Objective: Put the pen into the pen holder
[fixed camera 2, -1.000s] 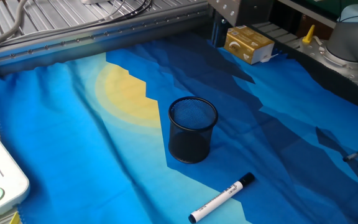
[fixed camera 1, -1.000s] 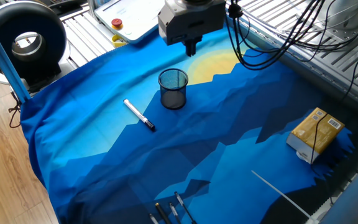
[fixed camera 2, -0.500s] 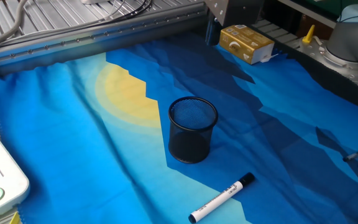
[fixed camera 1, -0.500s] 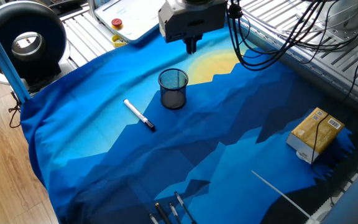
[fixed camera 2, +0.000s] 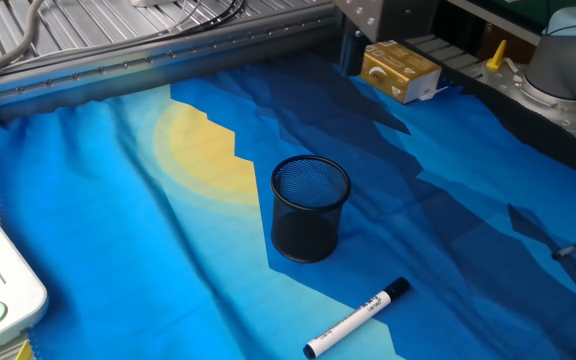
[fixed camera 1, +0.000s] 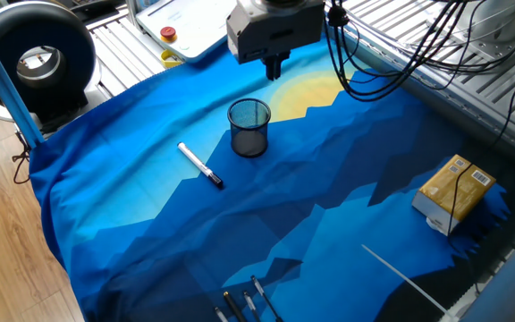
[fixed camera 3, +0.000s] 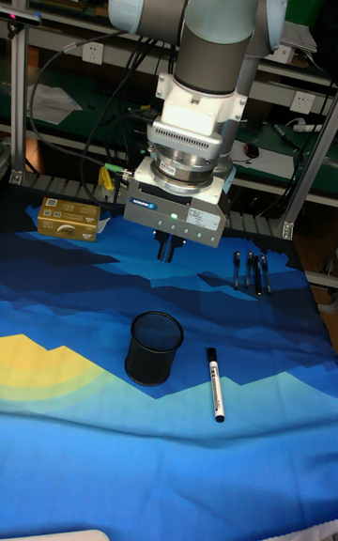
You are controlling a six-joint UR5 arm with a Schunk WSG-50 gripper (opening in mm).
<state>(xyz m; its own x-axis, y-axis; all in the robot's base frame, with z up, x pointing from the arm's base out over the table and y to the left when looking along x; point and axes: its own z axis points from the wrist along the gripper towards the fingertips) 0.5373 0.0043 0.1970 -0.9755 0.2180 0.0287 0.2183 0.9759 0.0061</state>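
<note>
The arm hangs above the cloth with nothing in its gripper (fixed camera 3: 166, 250); the fingers look pressed together into one dark stub, closed on air. In the tall fixed view it sits at centre frame, high up beyond the holder (fixed camera 3: 154, 347), well clear of the table.

The pen (fixed camera 3: 215, 384) lies flat on the blue cloth (fixed camera 1: 266, 224), just beside the holder but not touching it. In that tall view it is to the lower right of the gripper, its long axis running almost straight up and down the frame, black cap toward the top. From one fixed view the same pen (fixed camera 1: 200, 165) lies left of the holder (fixed camera 1: 249, 127) and slants from upper left to lower right, cap at the lower right; the gripper (fixed camera 1: 275, 65) is up at top centre, beyond the holder from the pen.

So I'd judge the pickup hasn't begun. The gripper needs to travel past the holder toward the pen, open its fingers, turn them across that long axis, and then come down.
</note>
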